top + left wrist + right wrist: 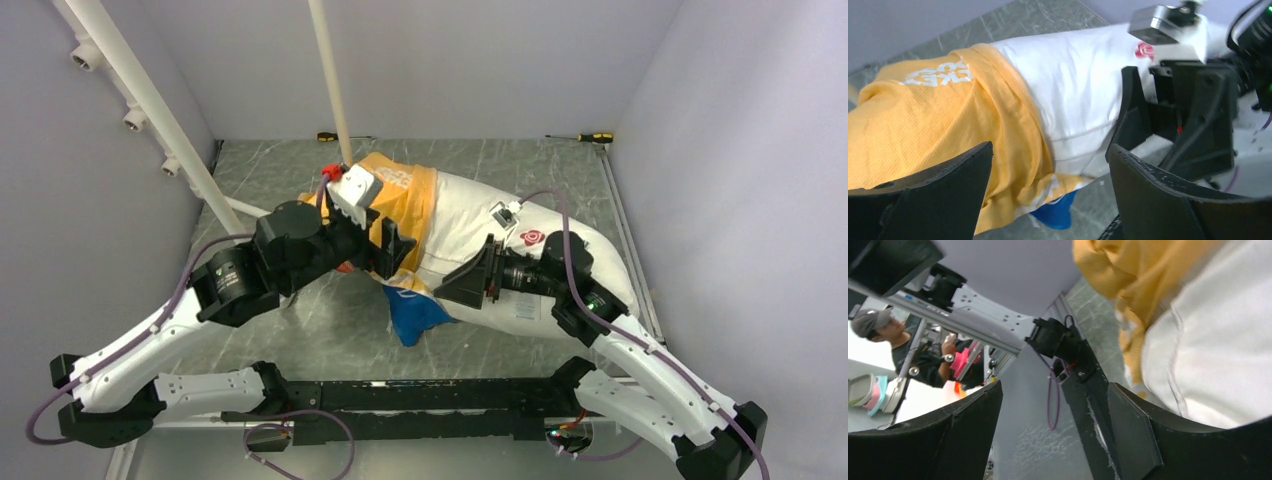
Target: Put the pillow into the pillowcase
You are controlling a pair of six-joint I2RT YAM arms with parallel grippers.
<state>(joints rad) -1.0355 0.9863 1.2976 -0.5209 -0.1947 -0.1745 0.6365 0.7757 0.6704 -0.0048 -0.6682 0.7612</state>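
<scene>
The white pillow (480, 215) lies across the middle of the table, its left end inside the yellow-orange pillowcase (405, 200). A blue flap of the case (415, 315) hangs out at the near side. My left gripper (395, 255) is open at the case's near edge, holding nothing. In the left wrist view the pillowcase (923, 115) and the pillow (1073, 85) lie beyond the spread left gripper (1051, 146). My right gripper (455, 285) is open beside the pillow's near side, facing the left one. The right wrist view shows the pillow (1213, 340) to the right of the right gripper (1054, 385), which is empty.
Two screwdrivers (327, 136) (590, 137) lie at the table's back edge. White pipes (150, 100) (330, 70) slant over the left and back. Grey walls enclose the table on three sides. A person (878, 330) shows beyond the enclosure in the right wrist view.
</scene>
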